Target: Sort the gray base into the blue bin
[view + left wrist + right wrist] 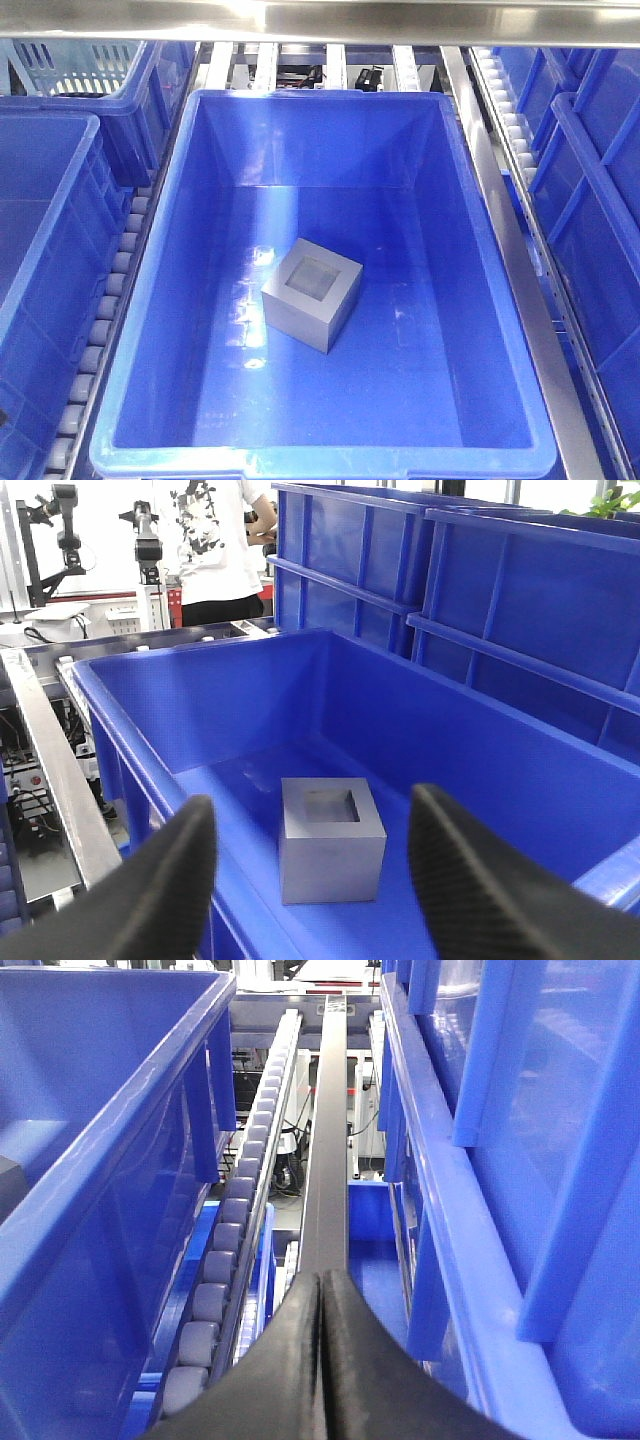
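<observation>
Roller tracks (118,285) and metal rails flank the blue bin (150,300) in your front view; the gray base (312,294) sits on its floor near the middle, recess facing up. From your left wrist view, the left gripper (315,875) hangs above the bin's near rim with its fingers (480,880) spread wide, nothing between them, the base ahead in the gap. Your right wrist view shows the right gripper (322,1360) pressed together, empty, over a rail between bins.
</observation>
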Tool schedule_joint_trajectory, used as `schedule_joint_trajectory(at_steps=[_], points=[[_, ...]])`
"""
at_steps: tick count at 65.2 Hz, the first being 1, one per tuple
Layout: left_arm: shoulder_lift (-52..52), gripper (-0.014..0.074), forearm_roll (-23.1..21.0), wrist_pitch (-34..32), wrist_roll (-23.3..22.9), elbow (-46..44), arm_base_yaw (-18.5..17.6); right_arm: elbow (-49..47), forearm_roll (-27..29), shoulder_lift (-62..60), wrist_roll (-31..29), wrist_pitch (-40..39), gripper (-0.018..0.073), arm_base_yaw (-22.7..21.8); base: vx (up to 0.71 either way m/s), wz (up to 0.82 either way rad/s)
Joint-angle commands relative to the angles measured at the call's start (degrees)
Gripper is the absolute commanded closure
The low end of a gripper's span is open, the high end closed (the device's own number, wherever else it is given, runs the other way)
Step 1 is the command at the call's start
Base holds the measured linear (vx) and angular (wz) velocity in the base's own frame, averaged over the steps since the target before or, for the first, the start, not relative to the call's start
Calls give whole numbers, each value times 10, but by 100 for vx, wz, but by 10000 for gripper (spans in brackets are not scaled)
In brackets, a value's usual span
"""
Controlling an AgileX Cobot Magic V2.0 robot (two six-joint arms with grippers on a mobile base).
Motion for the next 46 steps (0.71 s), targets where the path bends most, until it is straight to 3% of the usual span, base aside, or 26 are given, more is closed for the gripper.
schedule_joint_trajectory(at_steps=[1,16,46], points=[[6,307,-2,-38,-1,-15,-4,8,-4,-7,-3,-43,568,-3,0,0],[6,605,-2,-37,-1,-15,-4,8,-4,-7,-3,-43,568,-3,0,0],[6,603,-2,-19,-1,-15,-4,8,-4,-7,-3,-43,568,-3,0,0]])
